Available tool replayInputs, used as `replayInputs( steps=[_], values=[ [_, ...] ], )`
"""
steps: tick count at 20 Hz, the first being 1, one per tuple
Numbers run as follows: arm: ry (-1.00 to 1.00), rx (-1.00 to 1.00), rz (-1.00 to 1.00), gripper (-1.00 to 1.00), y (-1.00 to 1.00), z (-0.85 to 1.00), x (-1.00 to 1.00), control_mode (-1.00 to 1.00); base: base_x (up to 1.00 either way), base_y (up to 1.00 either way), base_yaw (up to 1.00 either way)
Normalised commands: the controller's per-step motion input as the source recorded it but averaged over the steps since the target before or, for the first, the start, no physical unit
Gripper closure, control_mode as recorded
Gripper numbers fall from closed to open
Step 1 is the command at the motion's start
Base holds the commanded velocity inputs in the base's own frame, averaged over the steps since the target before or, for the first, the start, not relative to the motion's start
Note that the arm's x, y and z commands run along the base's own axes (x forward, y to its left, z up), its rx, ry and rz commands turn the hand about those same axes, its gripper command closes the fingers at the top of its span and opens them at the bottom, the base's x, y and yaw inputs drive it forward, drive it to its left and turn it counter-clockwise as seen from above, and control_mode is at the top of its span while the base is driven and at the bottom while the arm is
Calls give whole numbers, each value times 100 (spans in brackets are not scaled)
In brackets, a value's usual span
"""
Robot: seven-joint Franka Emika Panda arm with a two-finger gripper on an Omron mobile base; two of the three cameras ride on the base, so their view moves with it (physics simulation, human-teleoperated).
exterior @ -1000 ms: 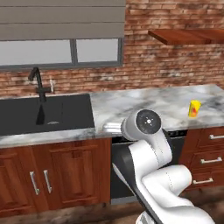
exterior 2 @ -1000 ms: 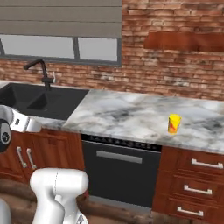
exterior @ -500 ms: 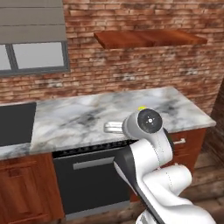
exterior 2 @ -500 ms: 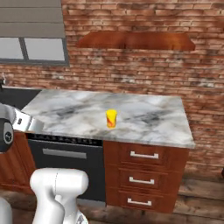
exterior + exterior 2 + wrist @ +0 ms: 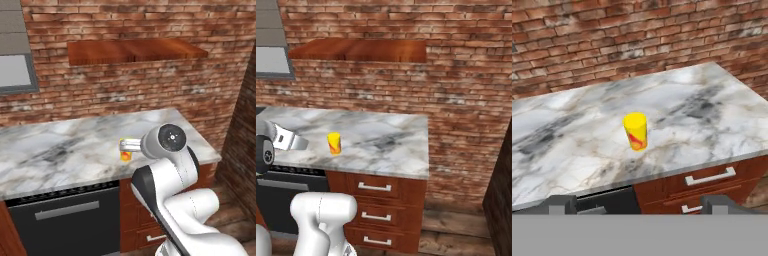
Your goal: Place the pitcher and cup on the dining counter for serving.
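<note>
We are looking at the cup (image 5: pixel 635 131), and we are placing everything else by it. It is standing upright on a marble worktop (image 5: pixel 712 115), yellow with a red mark on its side, well in from the front edge but nearer to that edge than to the brick wall (image 5: pixel 612 45) behind it. In the right base view the cup (image 5: pixel 333 143) is sitting left of the worktop's (image 5: pixel 391 150) middle, with wooden drawers (image 5: pixel 376 187) below and to its right. A black oven front (image 5: pixel 60 220) is showing under the worktop (image 5: pixel 50 155) to the cup's (image 5: pixel 126 156) left in the left base view, and a wooden shelf (image 5: pixel 135 50) is hanging on the wall above it. Our gripper (image 5: pixel 639 205) is hovering short of the cup, apart from it and not touching; its two fingertips (image 5: pixel 561 204) are standing wide apart with nothing between them, so we are reading it as released. In the left base view our arm (image 5: pixel 170 150) is partly covering the cup.
</note>
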Motion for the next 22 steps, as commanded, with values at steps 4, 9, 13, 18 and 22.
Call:
replayInputs(
  steps=[4, 9, 13, 18, 22],
  values=[
    [0, 0, 0, -100, 0, 0, 0, 100, 22, -52, 0],
    [11, 1, 0, -100, -11, 0, 36, -100, 5, -5, 0],
    [26, 0, 0, -100, 0, 0, 73, -100, 0, 0, 0],
    [26, 0, 0, -100, 0, -1, 89, -100, 0, 0, 0],
    [26, 0, 0, -100, 0, -11, 90, -100, 0, 0, 0]
  ],
)
